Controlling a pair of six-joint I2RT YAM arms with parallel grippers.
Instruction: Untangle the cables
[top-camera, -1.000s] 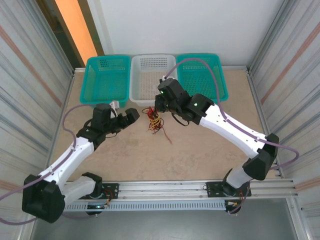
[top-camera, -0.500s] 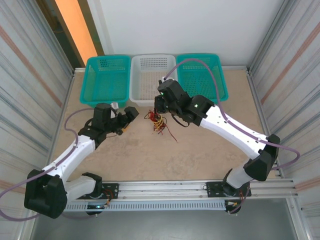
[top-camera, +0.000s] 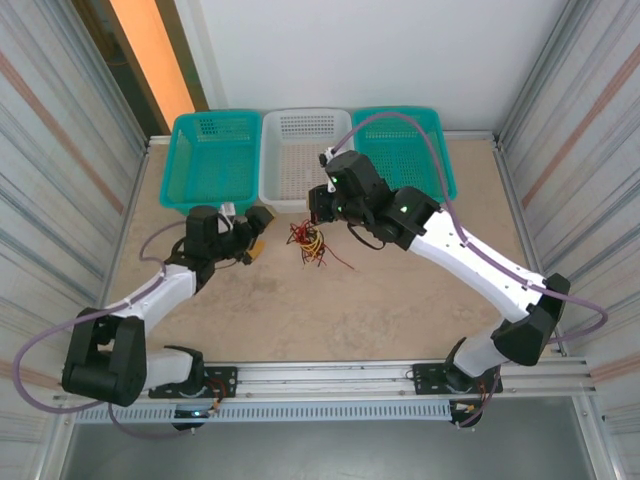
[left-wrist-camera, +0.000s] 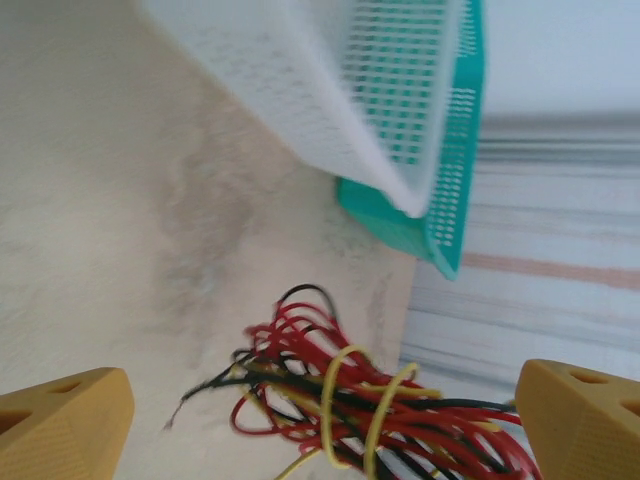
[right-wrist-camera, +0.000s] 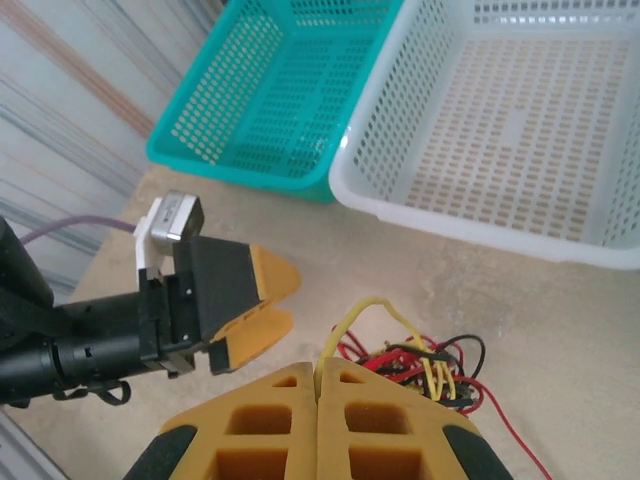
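- Two tools face the red, yellow and black cables (top-camera: 312, 246): my left tool (top-camera: 260, 235) stands wide open, holding nothing.
- I see the right tool (right-wrist-camera: 318, 368) closed, tips together beside the bundle (strand pinched).
- Bundle hangs mid-frame above the surface (top-camera: 400, 290), just below the white basket (top-camera: 268, 180).

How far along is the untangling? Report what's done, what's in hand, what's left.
Done: nothing visible. The red, yellow and black cables hang in one knot above the table. In hand: the right gripper is shut right over the knot, pinching a strand. The left gripper is open, aimed at the knot from the side. Left: pulling every strand apart.
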